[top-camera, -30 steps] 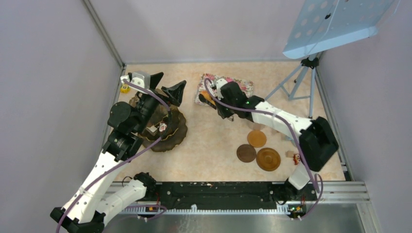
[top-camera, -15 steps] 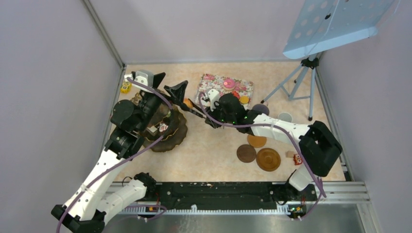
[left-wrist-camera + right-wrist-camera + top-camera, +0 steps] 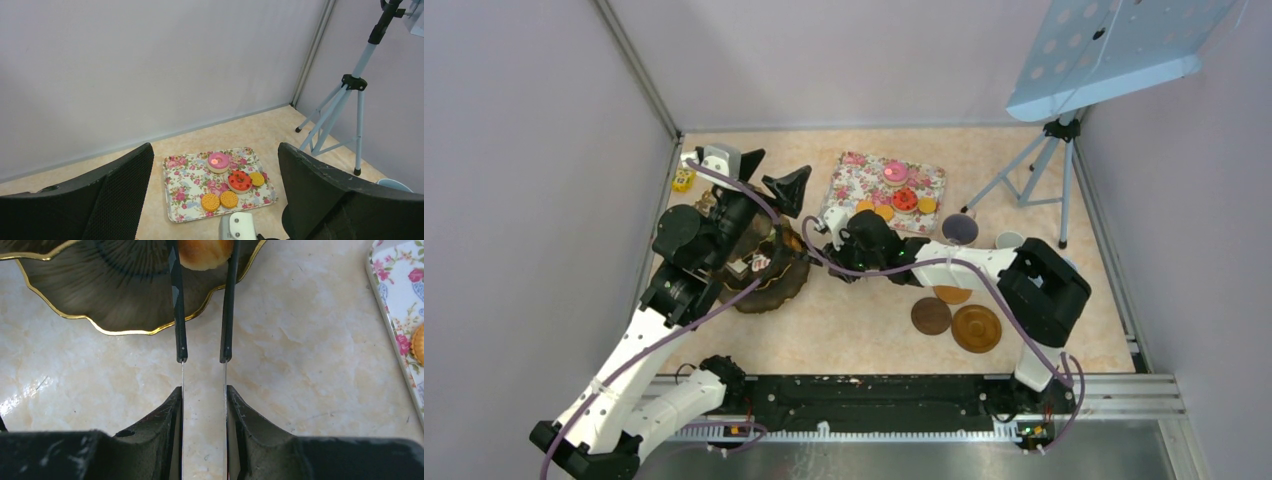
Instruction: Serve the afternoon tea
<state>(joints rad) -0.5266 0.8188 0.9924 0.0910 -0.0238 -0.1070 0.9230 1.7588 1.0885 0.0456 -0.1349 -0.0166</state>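
Tongs [image 3: 177, 315] squeezed by right claw [image 3: 203, 396] pinch golden bun [image 3: 205, 251].

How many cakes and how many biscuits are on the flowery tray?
Cakes: 2, the pink cake and the red cake
Orange biscuits: 3
Total on the flowery tray: 5

The left tool [image 3: 767, 175] has its two black fingers [image 3: 120, 195] spread wide with nothing between them. It sits at the end of a left arm [image 3: 639, 340] that bends sharply at the elbow. The right tool [image 3: 202, 400] is clamped on the thin handles of black tongs [image 3: 177, 315], whose tips reach out ahead of it. The right arm [image 3: 964, 262] folds at its elbow, and its forearm stretches toward the left tool, ending near it.
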